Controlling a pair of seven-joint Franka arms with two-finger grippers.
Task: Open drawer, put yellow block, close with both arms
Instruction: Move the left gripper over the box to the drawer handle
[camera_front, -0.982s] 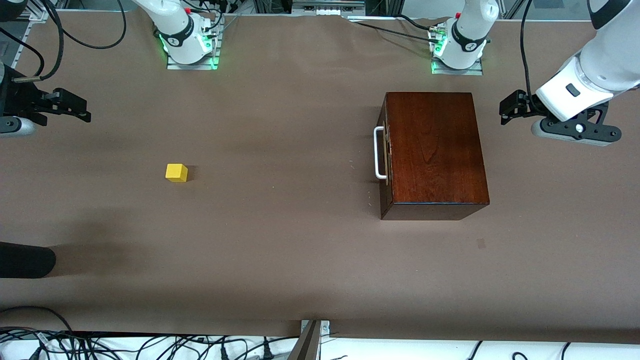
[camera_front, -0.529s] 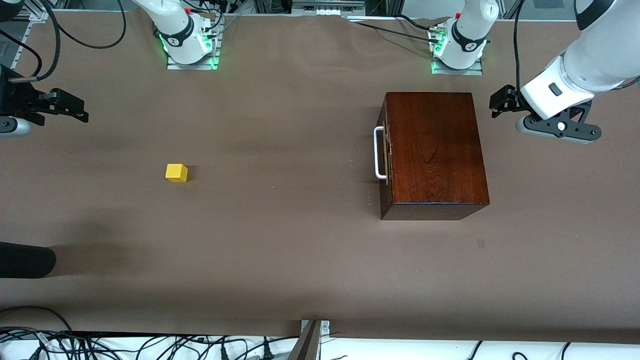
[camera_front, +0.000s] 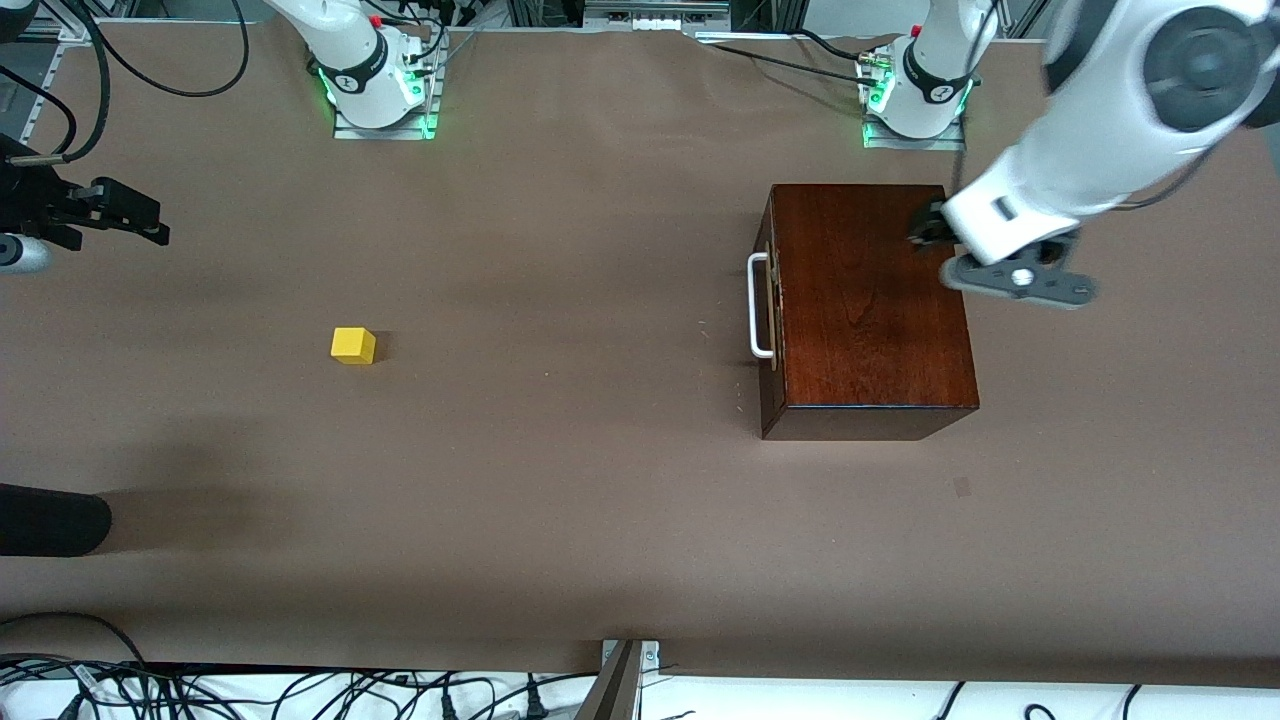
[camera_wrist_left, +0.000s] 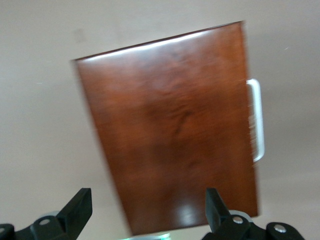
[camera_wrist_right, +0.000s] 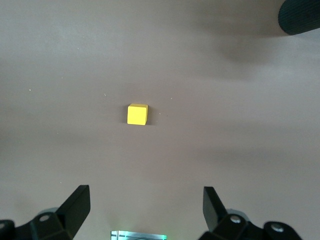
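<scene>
While the drawer (camera_front: 768, 305) sits closed, both my arms hover empty.
Left gripper (camera_wrist_left: 145, 210) spread above the wooden box (camera_front: 868, 300) to reach its white bar handle (camera_front: 757, 305); right gripper (camera_wrist_right: 145, 210) spread over bare table, eyeing the yellow block (camera_front: 353, 345).

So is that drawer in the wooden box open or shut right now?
Shut: the drawer front sits flush with the wooden box, and its white handle is untouched.

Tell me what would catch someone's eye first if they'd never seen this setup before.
Probably the glossy dark wooden box toward the left arm's end of the table, its drawer shut and the white handle facing the middle. The left gripper hangs open over the box's top. Toward the right arm's end, a small yellow block sits alone on the brown table, with the right gripper open above the table's edge.
</scene>
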